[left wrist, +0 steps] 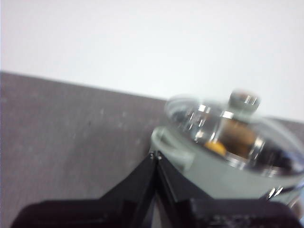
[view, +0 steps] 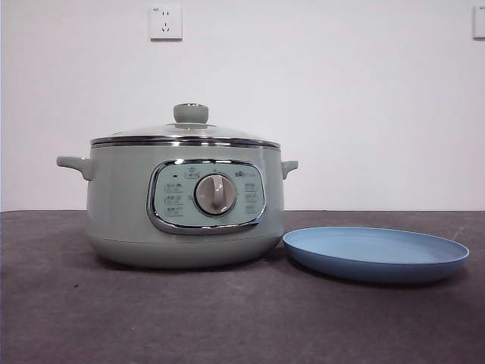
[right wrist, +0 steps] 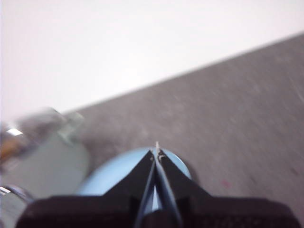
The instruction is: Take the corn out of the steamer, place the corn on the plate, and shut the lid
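Observation:
The sage-green steamer (view: 185,205) stands left of centre on the table with its glass lid (view: 186,133) on, knob on top. In the left wrist view the steamer (left wrist: 223,175) and lid (left wrist: 235,130) show, and a bit of yellow corn (left wrist: 216,147) glints through the glass. My left gripper (left wrist: 156,154) is shut and empty, held off the pot's side handle. The light-blue plate (view: 375,254) lies empty to the right of the steamer. My right gripper (right wrist: 156,151) is shut and empty, held back from the plate (right wrist: 114,173). Neither arm shows in the front view.
Dark grey table surface (view: 227,318) runs to a white wall with a power socket (view: 166,23). The steamer's control panel and silver dial (view: 216,194) face the front camera.

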Robot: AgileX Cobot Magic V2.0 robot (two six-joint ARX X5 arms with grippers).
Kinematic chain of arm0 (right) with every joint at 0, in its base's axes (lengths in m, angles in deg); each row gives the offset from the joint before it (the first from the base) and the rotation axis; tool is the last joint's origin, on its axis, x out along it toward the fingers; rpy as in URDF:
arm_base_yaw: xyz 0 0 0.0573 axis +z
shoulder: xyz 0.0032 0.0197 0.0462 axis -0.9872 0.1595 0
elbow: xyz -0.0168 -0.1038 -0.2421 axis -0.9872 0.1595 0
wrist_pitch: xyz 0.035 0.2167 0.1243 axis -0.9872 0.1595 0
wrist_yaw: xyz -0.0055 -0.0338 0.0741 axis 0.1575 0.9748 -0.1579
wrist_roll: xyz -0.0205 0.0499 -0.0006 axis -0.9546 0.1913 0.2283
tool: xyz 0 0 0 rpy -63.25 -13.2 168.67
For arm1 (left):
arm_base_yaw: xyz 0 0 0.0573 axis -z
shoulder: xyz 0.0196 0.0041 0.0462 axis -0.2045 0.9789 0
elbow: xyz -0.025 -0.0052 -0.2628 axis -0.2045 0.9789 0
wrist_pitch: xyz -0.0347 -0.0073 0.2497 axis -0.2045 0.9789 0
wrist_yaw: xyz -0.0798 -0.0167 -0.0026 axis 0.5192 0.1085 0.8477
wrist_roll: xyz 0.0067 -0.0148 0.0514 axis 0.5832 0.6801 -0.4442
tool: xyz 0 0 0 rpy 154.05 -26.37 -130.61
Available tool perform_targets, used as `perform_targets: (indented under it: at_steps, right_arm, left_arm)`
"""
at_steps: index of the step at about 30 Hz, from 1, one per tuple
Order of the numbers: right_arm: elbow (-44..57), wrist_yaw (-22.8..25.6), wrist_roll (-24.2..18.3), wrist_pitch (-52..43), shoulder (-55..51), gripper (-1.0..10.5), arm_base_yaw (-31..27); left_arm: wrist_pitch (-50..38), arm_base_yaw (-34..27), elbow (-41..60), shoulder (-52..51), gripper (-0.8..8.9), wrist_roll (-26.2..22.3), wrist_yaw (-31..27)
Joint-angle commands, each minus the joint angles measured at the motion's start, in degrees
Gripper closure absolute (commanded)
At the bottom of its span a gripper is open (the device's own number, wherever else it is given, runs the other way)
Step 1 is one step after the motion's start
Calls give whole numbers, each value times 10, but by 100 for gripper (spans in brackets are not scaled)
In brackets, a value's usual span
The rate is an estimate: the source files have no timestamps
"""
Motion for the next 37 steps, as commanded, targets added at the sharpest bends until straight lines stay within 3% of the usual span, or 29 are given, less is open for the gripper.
perform_targets:
  at_steps: [1,6,17,24,31,33,37]
  right_arm:
    - [-36,-30,14,-5,24,957,0]
    - [-125,-110,-4,41,117,956,0]
    - [-393,-325,-157,240,362,956,0]
    - [-546,-378,-263,405,467,956,2]
    - [-581,-386,-274,450,497,941,17]
    - [-581,-386,-272,450,497,893,17]
    - [-581,-385,-269,451,497,509,17]
  left_arm:
    - [17,-1,-32,13,820,14,4]
    - [69,-1,-110,63,820,13,57]
    - [215,-1,-284,217,820,-41,197]
    - [327,-1,-387,307,820,-104,271]
    - [371,0,-442,357,811,-123,302]
    - [370,0,-446,360,734,-119,302]
    - [371,0,-446,361,287,-117,301]
